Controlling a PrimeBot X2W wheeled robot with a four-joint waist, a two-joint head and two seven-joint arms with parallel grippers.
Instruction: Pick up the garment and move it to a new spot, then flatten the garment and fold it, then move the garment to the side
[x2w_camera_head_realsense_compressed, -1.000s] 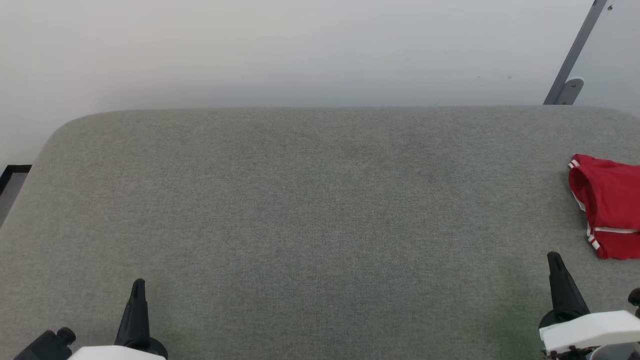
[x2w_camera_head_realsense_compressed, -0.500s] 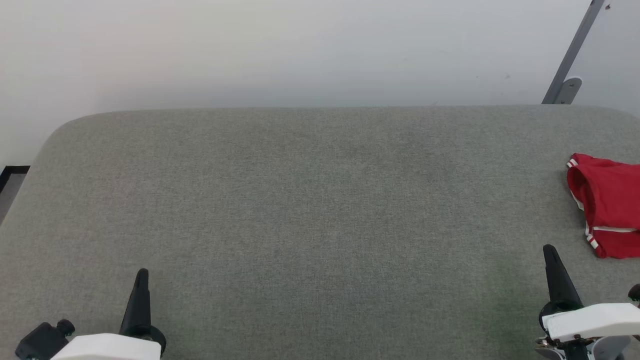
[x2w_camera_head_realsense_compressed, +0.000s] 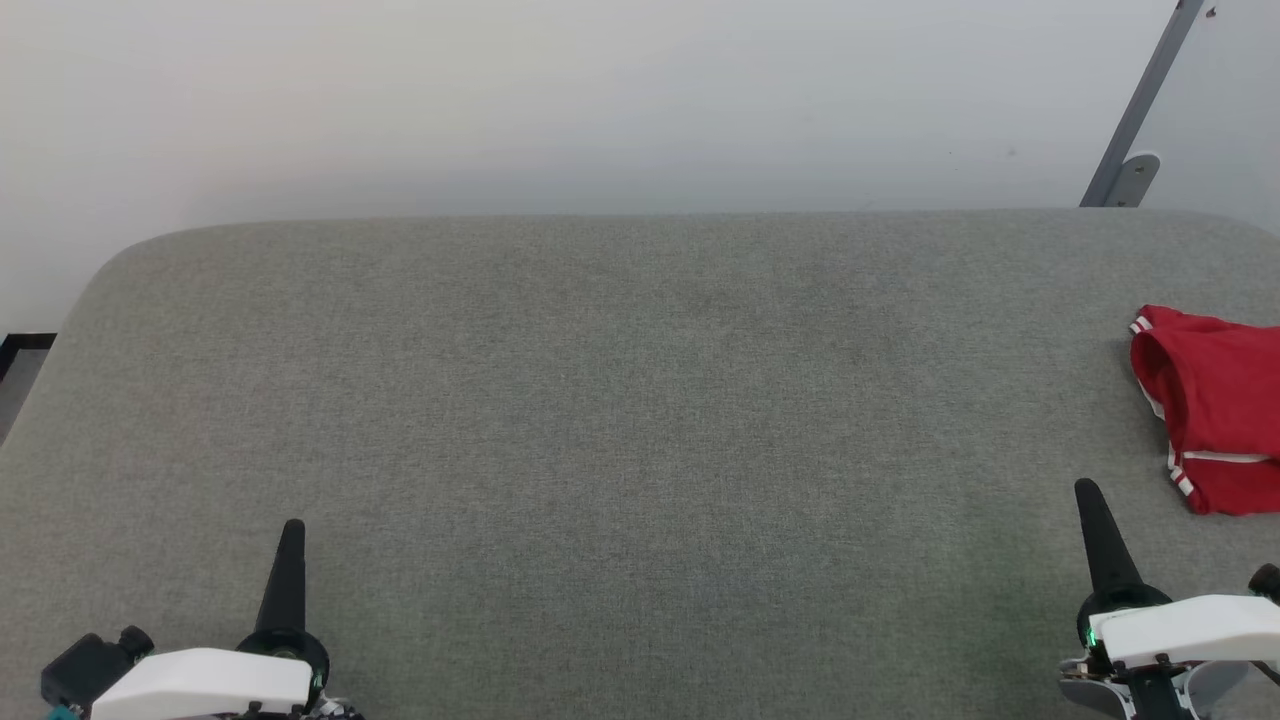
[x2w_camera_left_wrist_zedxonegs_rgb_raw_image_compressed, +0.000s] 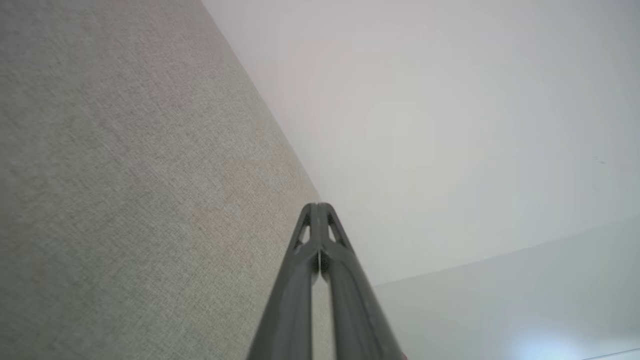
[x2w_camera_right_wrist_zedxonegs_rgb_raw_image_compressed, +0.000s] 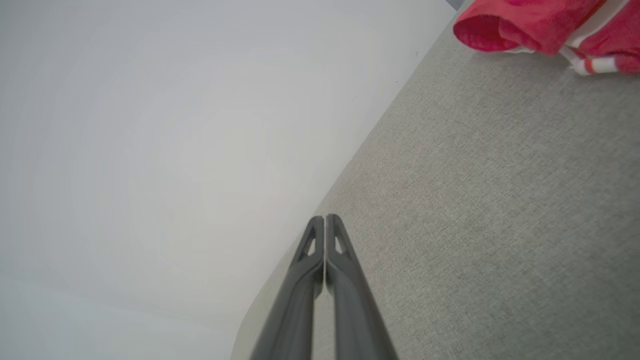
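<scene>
garment (x2w_camera_head_realsense_compressed: 1215, 410) — far right, head view | right gripper (x2w_camera_right_wrist_zedxonegs_rgb_raw_image_compressed: 325, 217) jaws meet — wrist view

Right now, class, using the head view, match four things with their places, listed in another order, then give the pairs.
Things: 1 garment; 2 left end effector; 3 right end effector; 4 metal bracket.
Places: A upper right, against the wall; B lower left; C right edge, lying on the grey surface; D lower right.
Pairs: 1-C, 2-B, 3-D, 4-A.
</scene>
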